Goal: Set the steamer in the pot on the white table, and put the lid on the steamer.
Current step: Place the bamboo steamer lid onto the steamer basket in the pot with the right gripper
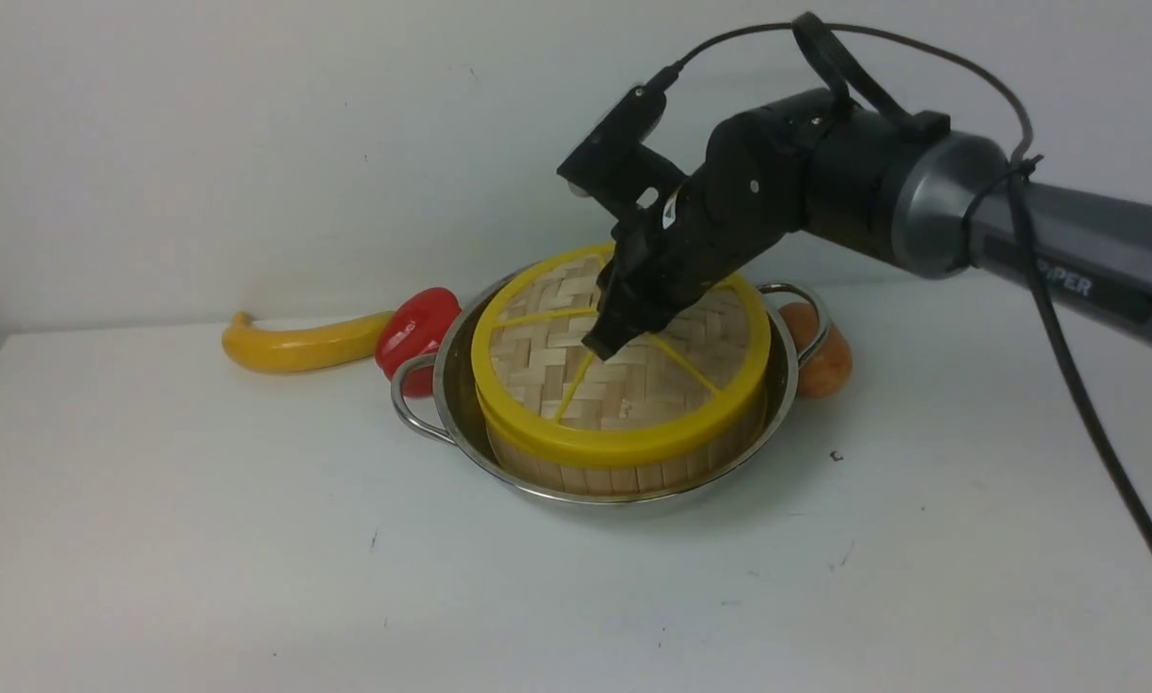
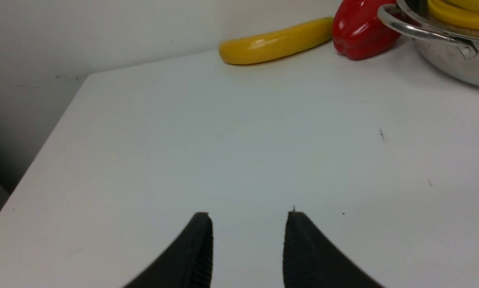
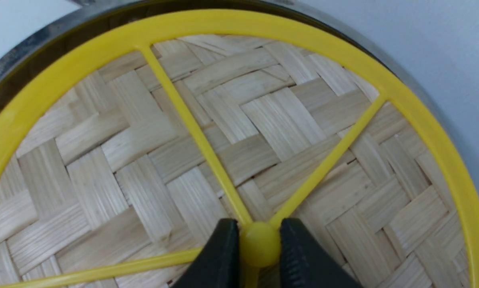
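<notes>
Table: large plain white table (image 1: 200,539), a few dark specks.
Pot: wide shiny steel pot (image 1: 460,385) with loop handles, toward the table's far edge, mid-width.
Steamer: bamboo-slat steamer (image 1: 614,472) with yellow rims sits inside the pot.
Lid: flat woven-bamboo lid (image 1: 537,356) with yellow rim and spokes lies on the steamer.
Right gripper (image 3: 259,244): black fingers pinch the lid's small yellow knob (image 3: 260,250).
Left gripper (image 2: 248,240): jaws parted over bare table, gripping nothing.
Beside pot: yellow banana (image 1: 296,344), red pepper (image 1: 417,327), orange item (image 1: 821,361) along the far edge.
</notes>
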Controlling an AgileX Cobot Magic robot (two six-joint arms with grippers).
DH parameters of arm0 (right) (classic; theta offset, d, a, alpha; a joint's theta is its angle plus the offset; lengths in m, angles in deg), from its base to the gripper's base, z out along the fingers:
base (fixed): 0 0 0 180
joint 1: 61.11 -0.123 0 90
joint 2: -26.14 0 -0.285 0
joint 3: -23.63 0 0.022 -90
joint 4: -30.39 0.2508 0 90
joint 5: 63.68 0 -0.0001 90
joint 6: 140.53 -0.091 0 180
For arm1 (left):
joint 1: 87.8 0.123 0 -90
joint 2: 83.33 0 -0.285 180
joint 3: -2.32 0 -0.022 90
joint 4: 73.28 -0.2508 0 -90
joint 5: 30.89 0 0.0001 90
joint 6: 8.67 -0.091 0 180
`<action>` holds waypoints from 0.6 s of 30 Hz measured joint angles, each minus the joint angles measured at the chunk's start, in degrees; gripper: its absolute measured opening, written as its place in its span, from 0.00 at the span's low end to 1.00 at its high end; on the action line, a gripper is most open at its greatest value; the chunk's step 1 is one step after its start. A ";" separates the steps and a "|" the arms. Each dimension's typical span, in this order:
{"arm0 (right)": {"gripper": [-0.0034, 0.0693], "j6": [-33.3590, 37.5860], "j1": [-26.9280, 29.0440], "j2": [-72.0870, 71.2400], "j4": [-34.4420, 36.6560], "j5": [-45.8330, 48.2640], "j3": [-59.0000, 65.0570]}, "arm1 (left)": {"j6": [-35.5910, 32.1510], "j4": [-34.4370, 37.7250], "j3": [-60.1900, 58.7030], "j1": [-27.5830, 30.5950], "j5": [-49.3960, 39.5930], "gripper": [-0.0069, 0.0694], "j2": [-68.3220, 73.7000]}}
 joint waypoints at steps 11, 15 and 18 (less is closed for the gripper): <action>0.24 1.13 0.00 0.00 0.00 -1.19 0.00 | 0.00 0.00 0.00 0.00 0.00 0.41 0.00; 0.24 1.30 0.00 0.00 0.00 -1.44 0.00 | 0.00 0.00 0.00 0.00 0.00 0.41 0.00; 0.24 1.32 0.00 0.00 0.00 -1.44 0.00 | 0.00 0.00 0.00 0.00 0.00 0.41 0.00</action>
